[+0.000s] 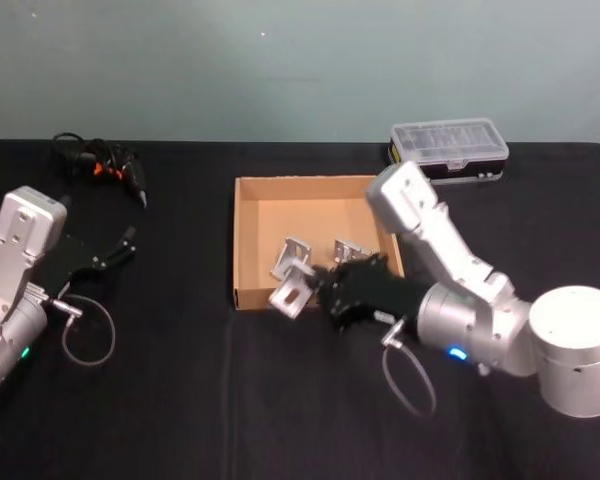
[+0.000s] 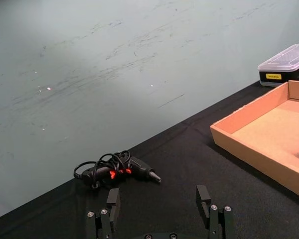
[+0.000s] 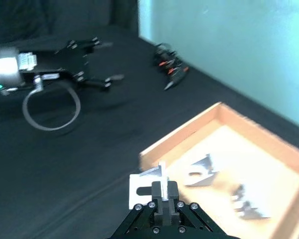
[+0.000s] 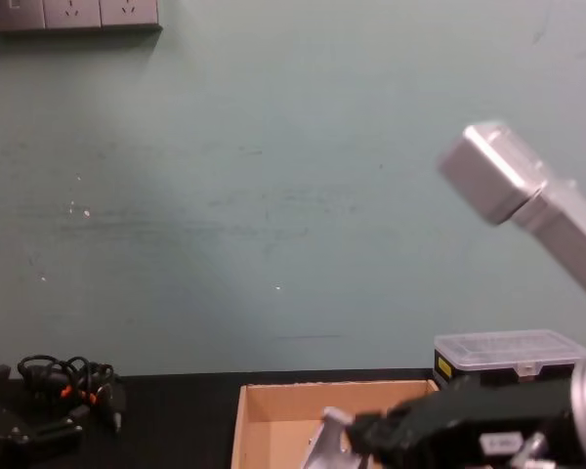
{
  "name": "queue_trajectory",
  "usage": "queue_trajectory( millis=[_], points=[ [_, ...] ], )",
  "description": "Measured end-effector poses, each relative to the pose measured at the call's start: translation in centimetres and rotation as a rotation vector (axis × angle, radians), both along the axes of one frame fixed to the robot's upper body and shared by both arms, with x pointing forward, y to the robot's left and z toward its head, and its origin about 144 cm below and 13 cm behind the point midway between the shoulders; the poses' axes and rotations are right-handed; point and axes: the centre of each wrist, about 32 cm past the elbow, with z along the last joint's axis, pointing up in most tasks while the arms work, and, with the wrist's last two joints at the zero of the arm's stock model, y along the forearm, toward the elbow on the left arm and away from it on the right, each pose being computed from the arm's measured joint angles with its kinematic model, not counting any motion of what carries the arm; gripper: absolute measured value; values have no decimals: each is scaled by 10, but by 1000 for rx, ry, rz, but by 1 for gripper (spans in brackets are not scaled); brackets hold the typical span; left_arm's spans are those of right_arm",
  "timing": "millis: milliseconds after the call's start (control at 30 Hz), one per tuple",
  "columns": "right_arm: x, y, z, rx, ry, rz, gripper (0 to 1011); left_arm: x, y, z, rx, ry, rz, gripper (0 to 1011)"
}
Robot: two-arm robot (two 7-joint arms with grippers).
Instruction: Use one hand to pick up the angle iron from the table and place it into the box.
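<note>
My right gripper (image 1: 318, 294) is shut on a silver angle iron (image 1: 290, 293), holding it just above the front wall of the tan cardboard box (image 1: 248, 240). In the right wrist view the held angle iron (image 3: 148, 182) sits between the fingers (image 3: 163, 191), over the box's near edge (image 3: 179, 137). Two more angle irons (image 1: 292, 256) (image 1: 352, 250) lie inside the box. The chest view shows the held angle iron (image 4: 322, 445) low over the box (image 4: 273, 405). My left gripper (image 2: 159, 204) rests open at the table's (image 1: 180, 400) left side, nothing in it.
A black corded tool (image 1: 110, 165) lies at the back left. A clear-lidded plastic case (image 1: 450, 150) stands behind the box on the right. A loose cable loop (image 1: 85, 335) hangs by the left arm. Black tabletop stretches in front of the box.
</note>
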Motion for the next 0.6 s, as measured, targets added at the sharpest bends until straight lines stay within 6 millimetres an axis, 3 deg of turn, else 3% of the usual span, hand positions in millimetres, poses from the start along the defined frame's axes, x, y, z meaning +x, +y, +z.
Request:
queue_trajectory(
  millis=[300,600],
  points=[
    [10,-17,15,-4,-94,-100,75,0,0,0,0,0,0,1000],
    [35,-22,19,2,-98,-191,75,0,0,0,0,0,0,1000]
  ],
)
